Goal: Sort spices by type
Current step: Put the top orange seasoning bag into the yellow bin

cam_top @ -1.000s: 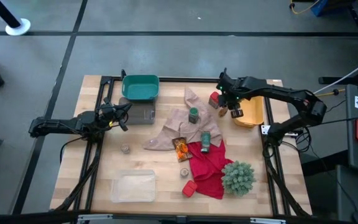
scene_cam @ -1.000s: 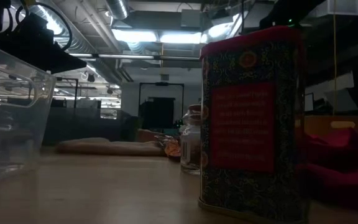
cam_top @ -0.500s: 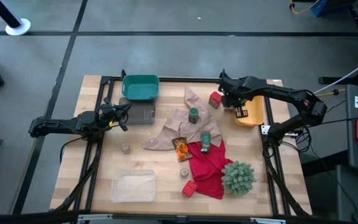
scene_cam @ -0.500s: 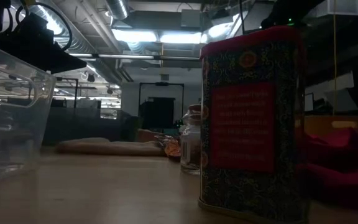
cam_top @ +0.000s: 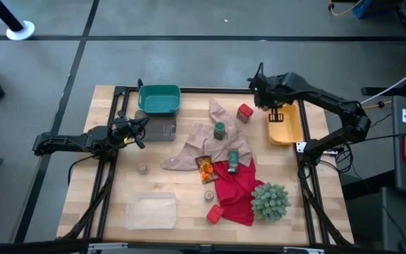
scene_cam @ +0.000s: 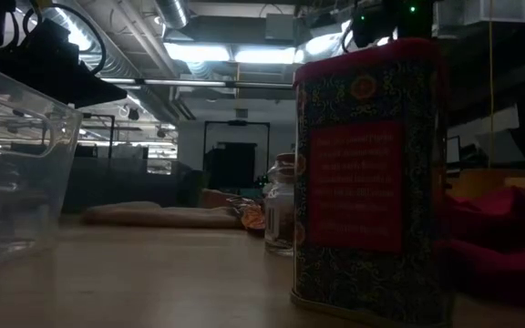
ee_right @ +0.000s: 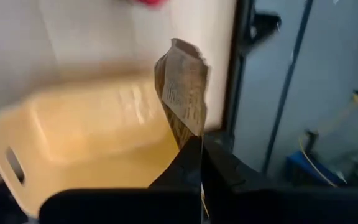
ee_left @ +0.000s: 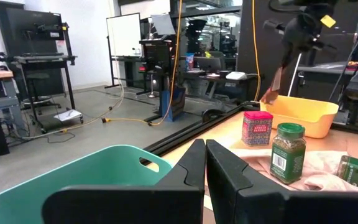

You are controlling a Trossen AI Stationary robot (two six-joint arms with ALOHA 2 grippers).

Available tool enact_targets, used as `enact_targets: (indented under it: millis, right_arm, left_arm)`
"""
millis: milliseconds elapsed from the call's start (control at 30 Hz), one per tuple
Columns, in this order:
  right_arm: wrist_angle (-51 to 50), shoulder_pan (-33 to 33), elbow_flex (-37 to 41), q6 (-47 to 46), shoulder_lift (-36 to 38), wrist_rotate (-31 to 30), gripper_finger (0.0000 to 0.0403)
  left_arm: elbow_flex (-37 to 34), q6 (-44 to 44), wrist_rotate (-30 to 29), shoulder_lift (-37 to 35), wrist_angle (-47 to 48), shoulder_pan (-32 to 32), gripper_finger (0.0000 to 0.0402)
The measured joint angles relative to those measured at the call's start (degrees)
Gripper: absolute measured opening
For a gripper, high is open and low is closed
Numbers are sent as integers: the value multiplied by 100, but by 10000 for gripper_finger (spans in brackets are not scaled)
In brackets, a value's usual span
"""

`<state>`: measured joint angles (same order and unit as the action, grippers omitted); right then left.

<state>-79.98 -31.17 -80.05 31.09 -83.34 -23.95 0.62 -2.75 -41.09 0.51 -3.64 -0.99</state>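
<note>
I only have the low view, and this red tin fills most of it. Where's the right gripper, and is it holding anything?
Observer: The right gripper is shut on a tan packet, which sticks out past its fingertips.
Operator: Over which container?
Observer: It hangs above the yellow bin on the table's right side, with the packet not yet released.
Operator: And the left arm?
Observer: The left gripper waits shut, with nothing in it, near the teal bin on the table's left side.
</note>
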Motion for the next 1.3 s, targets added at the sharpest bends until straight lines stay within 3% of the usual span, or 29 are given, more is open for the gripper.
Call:
enact_targets:
  millis: [367, 733, 1300]
  right_arm:
    - [-589, -412, 221, -558, 3, -47, 1]
    - [238, -1066, 1214, -242, 1, 269, 0]
    - [556, -1133, 1690, -96, 1, 144, 15]
  left_arm:
    - [0, 1, -1, 2, 2, 0, 0]
    - [0, 1, -1, 2, 2, 0, 0]
    - [0, 3, -1, 2, 3, 0, 0]
